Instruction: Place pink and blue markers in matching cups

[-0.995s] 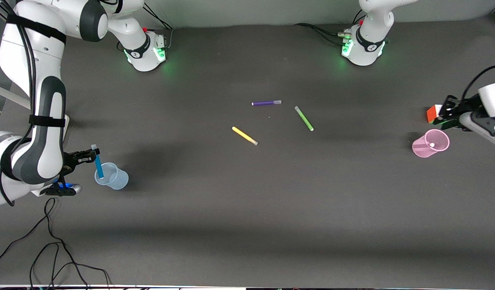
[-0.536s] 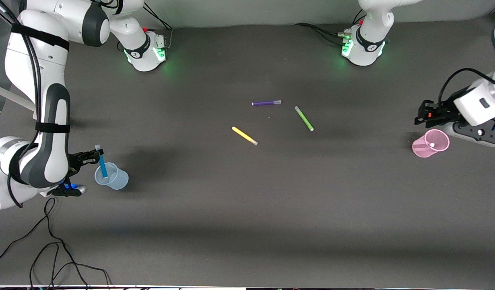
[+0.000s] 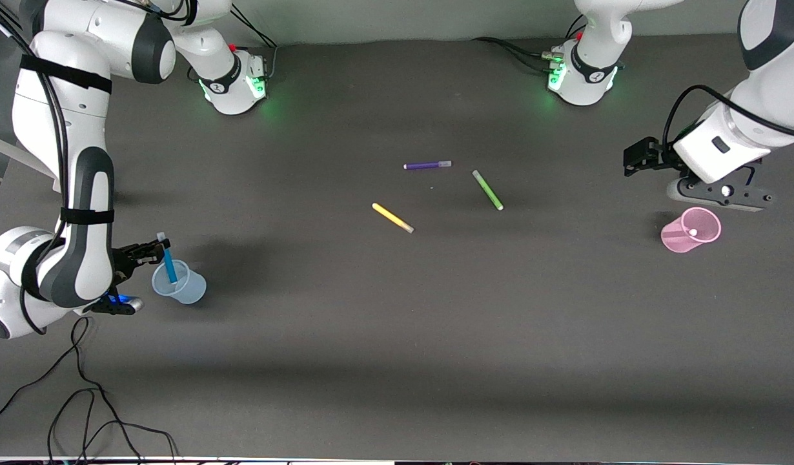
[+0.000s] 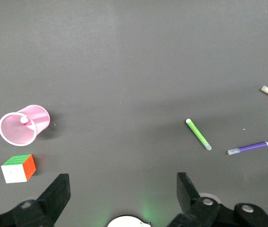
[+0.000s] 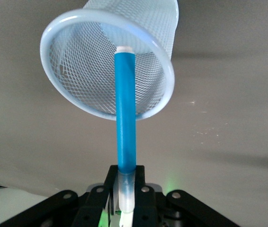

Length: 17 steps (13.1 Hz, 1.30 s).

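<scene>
The pale blue cup stands upright toward the right arm's end of the table. My right gripper is shut on the pale cap of the blue marker. The marker hangs nearly upright, its lower end inside the cup's rim. The pink cup stands toward the left arm's end. Of the pink marker only the white end shows, inside that cup. My left gripper is open and holds nothing. It is up in the air over bare table beside the pink cup.
Purple, green and yellow markers lie loose mid-table. A multicoloured cube sits beside the pink cup; my left hand hides it in the front view. Cables trail near the right arm.
My left gripper has opened wide, risen and swung away from the pink cup toward mid-table. My right gripper has shifted slightly, bringing the blue marker more squarely over the blue cup.
</scene>
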Available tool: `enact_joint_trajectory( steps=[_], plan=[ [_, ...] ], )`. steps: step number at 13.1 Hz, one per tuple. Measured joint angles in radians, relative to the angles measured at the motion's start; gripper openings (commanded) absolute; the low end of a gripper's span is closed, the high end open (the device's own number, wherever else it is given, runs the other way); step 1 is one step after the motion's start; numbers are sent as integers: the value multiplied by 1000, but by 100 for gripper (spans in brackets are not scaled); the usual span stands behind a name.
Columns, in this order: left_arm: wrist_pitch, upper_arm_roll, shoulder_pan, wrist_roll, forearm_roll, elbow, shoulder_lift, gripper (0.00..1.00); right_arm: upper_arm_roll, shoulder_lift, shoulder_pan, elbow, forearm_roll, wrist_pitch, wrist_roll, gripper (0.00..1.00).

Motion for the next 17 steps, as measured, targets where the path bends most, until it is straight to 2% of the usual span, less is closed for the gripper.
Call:
enact_joint_trajectory(
  steps=[9, 10, 11, 12, 13, 15, 17],
  plan=[
    [-27, -4, -13, -36, 5, 1, -1, 99, 2, 27, 0, 39, 0, -2, 0, 13],
    [-23, 8, -31, -36, 9, 2, -2, 99, 2, 31, 0, 43, 0, -2, 0, 16],
    [-14, 19, -53, -36, 24, 2, -7, 99, 2, 37, 0, 48, 0, -2, 0, 34],
    [-5, 24, -76, -33, 59, 2, -12, 99, 2, 41, 0, 52, 0, -2, 0, 61],
    [4, 25, -95, -18, 92, 2, -16, 99, 2, 43, 0, 56, 0, -2, 0, 79],
    [25, 48, -124, 34, 121, 2, -21, 99, 3, 46, 0, 62, 0, -2, 0, 100],
    [41, 143, -181, 68, 119, 2, -22, 99, 5, 47, 0, 63, 0, -2, 0, 100]
  ],
)
